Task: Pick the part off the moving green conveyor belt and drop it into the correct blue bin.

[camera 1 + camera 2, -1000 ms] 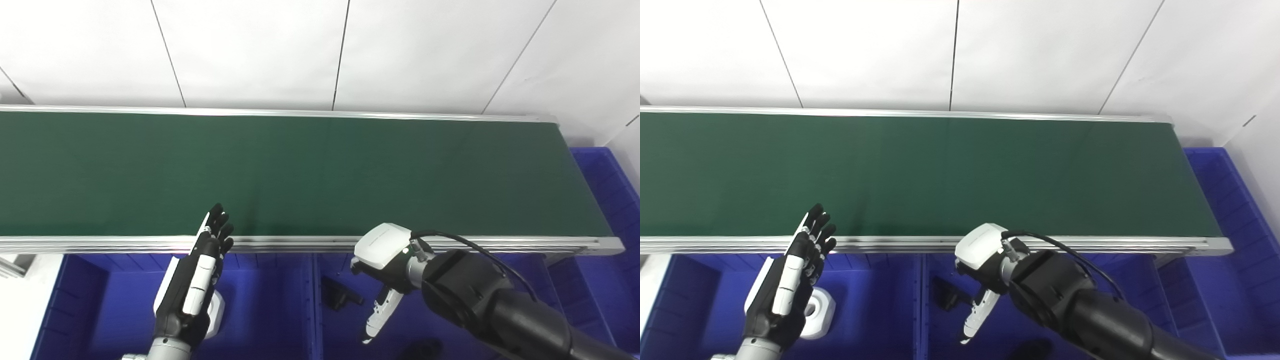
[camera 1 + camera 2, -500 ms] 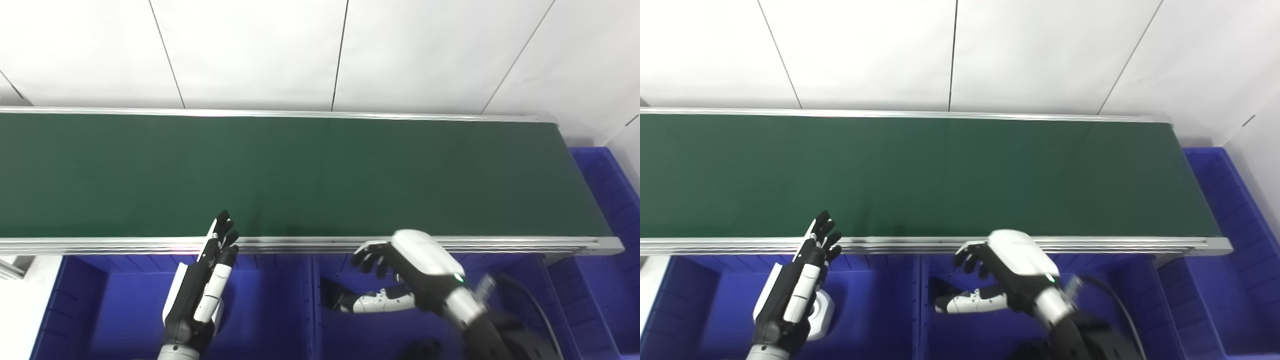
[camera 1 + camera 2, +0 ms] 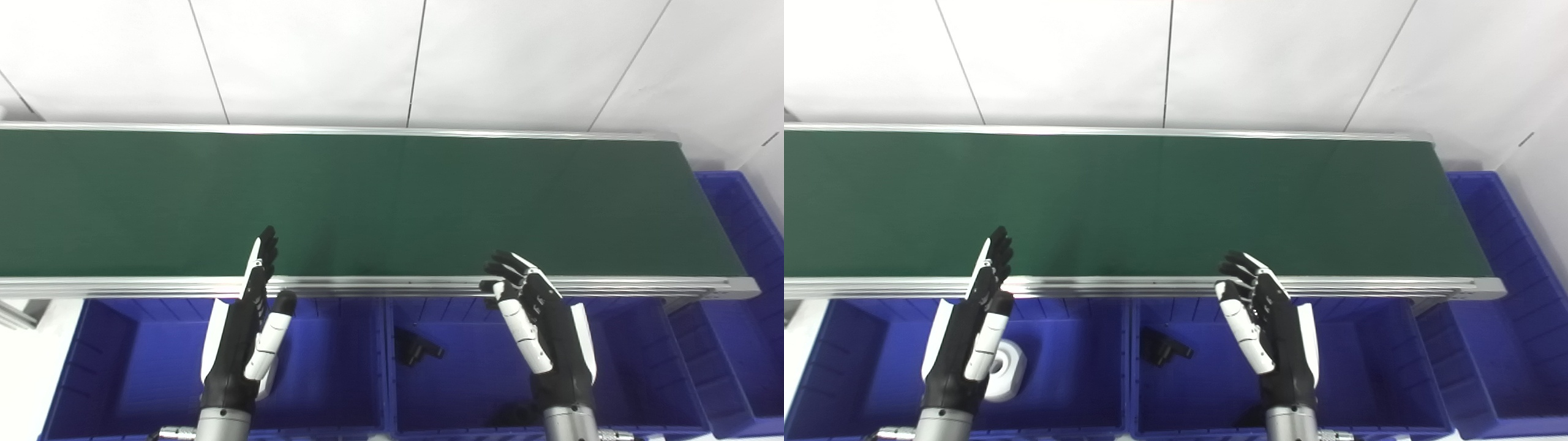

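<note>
Below the near rail sit blue bins side by side. The left bin [image 3: 857, 367] holds a white ring-shaped part [image 3: 1003, 371], partly hidden behind the left arm. The middle bin [image 3: 453, 392] holds a small black part [image 3: 416, 352] lying on its floor near the left wall, and a second dark shape shows at the bottom edge beside the right wrist, too cut off to identify. A further blue bin [image 3: 750, 245] stands past the right end of the belt, and nothing shows on its visible floor.

The green conveyor belt [image 3: 392, 202] runs across the whole width between silver rails, its surface bare, with no part riding on it. Behind it stands a white panelled wall [image 3: 306, 61] with dark seams.

The left hand [image 3: 245, 343] rises from the bottom edge over the left bin, fingers straight and close together pointing up toward the belt, fingertips over the near rail, thumb apart; it holds nothing. The right hand [image 3: 545, 331] stands upright over the middle bin, fingers spread and slightly curled, likewise empty, tips reaching the rail.
</note>
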Available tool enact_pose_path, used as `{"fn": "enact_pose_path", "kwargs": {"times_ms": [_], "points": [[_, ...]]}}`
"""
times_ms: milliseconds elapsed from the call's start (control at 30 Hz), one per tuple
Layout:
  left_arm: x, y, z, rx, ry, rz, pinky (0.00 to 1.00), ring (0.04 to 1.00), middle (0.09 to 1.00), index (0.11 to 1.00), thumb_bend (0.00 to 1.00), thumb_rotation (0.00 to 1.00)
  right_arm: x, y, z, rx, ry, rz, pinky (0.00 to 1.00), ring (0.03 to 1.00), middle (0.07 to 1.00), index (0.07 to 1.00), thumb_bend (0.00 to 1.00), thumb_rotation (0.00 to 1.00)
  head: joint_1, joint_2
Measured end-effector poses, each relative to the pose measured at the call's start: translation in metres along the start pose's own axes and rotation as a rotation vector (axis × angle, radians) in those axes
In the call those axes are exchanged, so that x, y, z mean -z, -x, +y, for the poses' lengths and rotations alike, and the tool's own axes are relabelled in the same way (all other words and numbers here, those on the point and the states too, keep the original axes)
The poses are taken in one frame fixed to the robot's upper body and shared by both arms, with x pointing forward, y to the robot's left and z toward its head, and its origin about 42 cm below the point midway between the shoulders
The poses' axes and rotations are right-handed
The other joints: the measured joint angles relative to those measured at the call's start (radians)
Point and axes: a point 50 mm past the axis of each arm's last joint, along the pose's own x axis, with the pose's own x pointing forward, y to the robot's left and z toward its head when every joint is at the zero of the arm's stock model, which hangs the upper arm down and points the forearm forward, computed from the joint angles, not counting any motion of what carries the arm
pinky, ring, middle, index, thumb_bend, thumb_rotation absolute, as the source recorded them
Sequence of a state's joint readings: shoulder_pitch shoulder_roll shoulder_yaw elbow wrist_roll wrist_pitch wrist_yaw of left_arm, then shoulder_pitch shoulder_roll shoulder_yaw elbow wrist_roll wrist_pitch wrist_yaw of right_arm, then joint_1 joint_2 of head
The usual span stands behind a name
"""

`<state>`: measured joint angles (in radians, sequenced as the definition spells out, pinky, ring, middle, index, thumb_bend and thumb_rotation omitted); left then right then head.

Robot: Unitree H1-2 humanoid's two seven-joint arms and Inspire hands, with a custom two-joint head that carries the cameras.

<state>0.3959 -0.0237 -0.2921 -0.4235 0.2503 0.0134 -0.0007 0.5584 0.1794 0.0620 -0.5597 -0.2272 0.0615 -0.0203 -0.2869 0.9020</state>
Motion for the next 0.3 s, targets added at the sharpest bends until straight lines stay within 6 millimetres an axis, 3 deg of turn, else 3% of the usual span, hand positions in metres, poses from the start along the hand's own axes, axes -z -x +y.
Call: {"fn": "enact_pose_path", "kwargs": {"times_ms": [167, 300], "points": [[-0.001, -0.002, 0.001, -0.005, -0.020, -0.010, 1.00, 1.000, 1.000, 1.000, 0.57, 0.99, 0.015, -0.003, 0.008, 0.025, 0.014, -0.007, 0.66, 0.721, 0.782, 0.781, 0.55, 0.87, -0.003, 0.005], [-0.001, -0.002, 0.001, -0.006, -0.019, -0.010, 1.00, 1.000, 1.000, 1.000, 0.60, 0.98, 0.016, -0.004, 0.009, 0.026, 0.018, -0.025, 0.68, 0.739, 0.797, 0.791, 0.53, 0.86, 0.005, -0.005]]}}
